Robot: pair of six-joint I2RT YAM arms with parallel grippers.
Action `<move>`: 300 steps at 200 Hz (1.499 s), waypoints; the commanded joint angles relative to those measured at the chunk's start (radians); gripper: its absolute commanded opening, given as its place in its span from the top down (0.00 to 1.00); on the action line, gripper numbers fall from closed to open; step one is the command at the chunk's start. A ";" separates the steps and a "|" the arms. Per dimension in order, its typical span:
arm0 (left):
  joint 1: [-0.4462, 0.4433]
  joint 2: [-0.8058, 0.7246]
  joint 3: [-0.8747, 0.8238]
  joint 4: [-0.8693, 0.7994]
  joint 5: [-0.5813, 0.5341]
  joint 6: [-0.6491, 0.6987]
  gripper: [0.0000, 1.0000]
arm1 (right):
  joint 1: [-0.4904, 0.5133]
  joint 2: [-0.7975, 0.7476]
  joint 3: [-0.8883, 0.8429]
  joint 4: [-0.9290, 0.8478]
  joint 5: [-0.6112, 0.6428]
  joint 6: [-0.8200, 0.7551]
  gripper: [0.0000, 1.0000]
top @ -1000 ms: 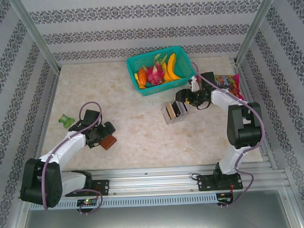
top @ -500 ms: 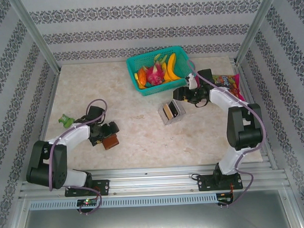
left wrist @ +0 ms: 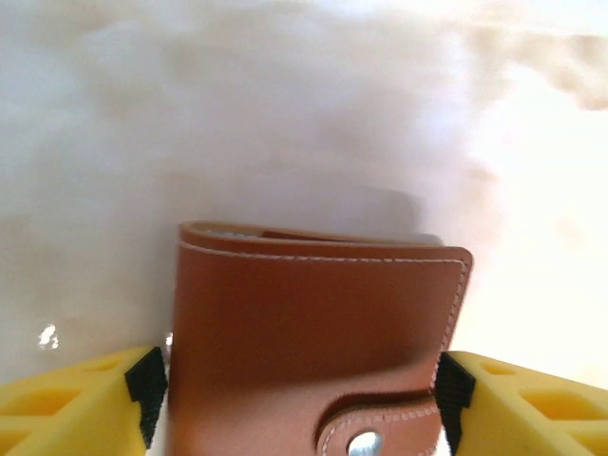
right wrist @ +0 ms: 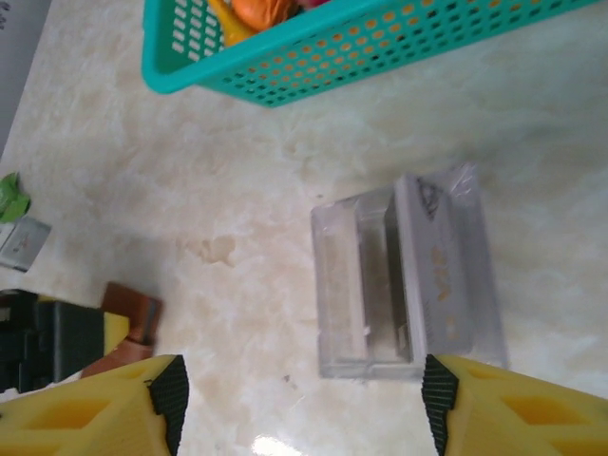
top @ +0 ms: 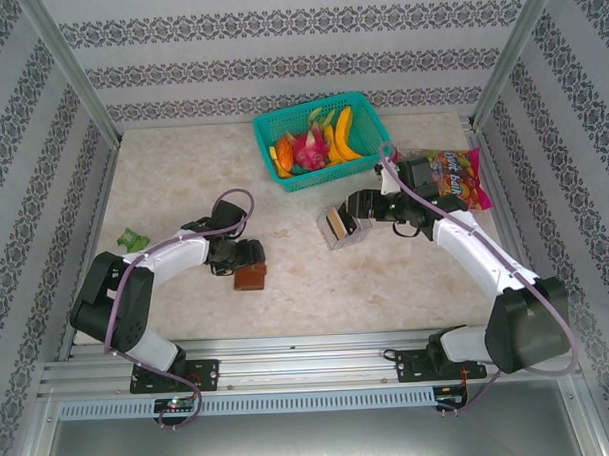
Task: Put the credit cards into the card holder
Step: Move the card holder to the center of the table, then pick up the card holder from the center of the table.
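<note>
The brown card holder [left wrist: 313,332] is folded shut with its snap tab fastened, and my left gripper [left wrist: 296,389] is closing on its two side edges. From above, the card holder [top: 251,278] rests low on the table left of centre, under the left gripper [top: 246,260]. The credit cards [top: 336,223] stand on edge inside a small clear plastic box [top: 342,227]. My right gripper [top: 357,208] hovers at the box's right side, open and holding nothing. In the right wrist view the right gripper [right wrist: 304,399] frames the clear box [right wrist: 404,290], with a pale card face [right wrist: 442,275] showing.
A teal basket [top: 271,124] of toy fruit stands at the back centre, its wall [right wrist: 380,47] just beyond the clear box. A colourful snack bag [top: 453,173] lies at the right behind the right arm. A small green object [top: 135,239] sits at the far left.
My left gripper has moved the card holder to the right, toward the table's centre. The right arm has swung its elbow outward, and the clear box has shifted slightly left.
</note>
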 commanded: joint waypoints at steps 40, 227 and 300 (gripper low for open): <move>-0.020 -0.027 -0.005 0.153 0.204 -0.037 0.43 | 0.183 -0.033 -0.080 0.076 0.012 0.169 0.45; 0.130 -0.088 -0.189 0.227 0.363 0.001 0.45 | 0.556 0.614 0.027 0.505 -0.100 0.534 0.85; 0.126 -0.074 -0.203 0.245 0.400 0.008 0.57 | 0.508 0.604 -0.076 0.508 -0.087 0.509 0.85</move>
